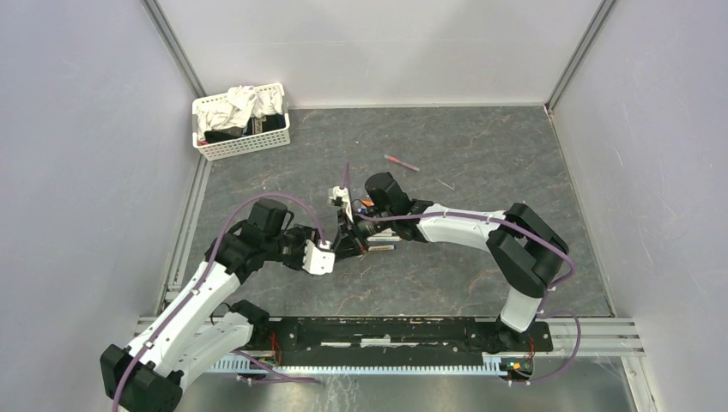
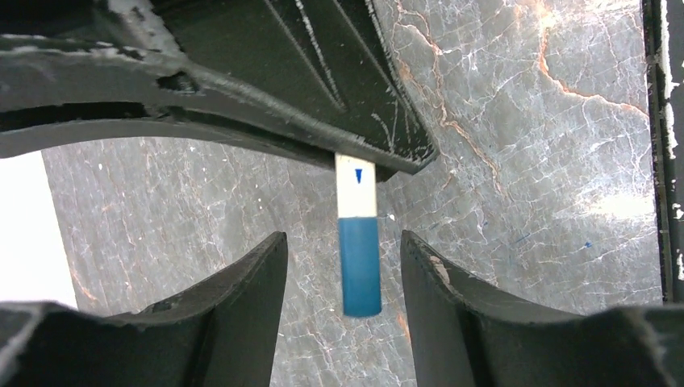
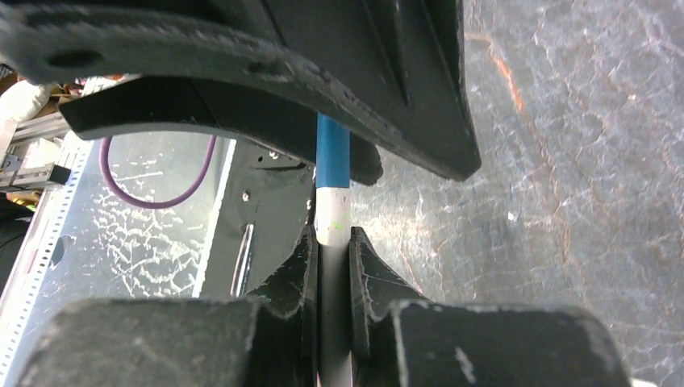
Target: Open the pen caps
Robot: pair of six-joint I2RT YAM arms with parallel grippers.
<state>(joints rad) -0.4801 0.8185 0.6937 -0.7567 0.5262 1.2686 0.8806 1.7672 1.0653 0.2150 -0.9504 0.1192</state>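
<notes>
top: my left fingers [image 1: 343, 244] and right fingers [image 1: 353, 224] meet over the counter [image 1: 481, 172]. left wrist: left fingers [image 2: 242, 306] stand apart, flanking the blue cap [image 2: 360, 266] untouched, ready to pull. right wrist: right fingers [image 3: 364, 270] clamp the white barrel [image 3: 332, 214], anchoring it.

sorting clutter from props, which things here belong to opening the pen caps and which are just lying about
Job: blue cap, inside the open left claw; white pen barrel, clamped by the right claw; pink pen, farther back.
Lying about: white basket of cloths.
</notes>
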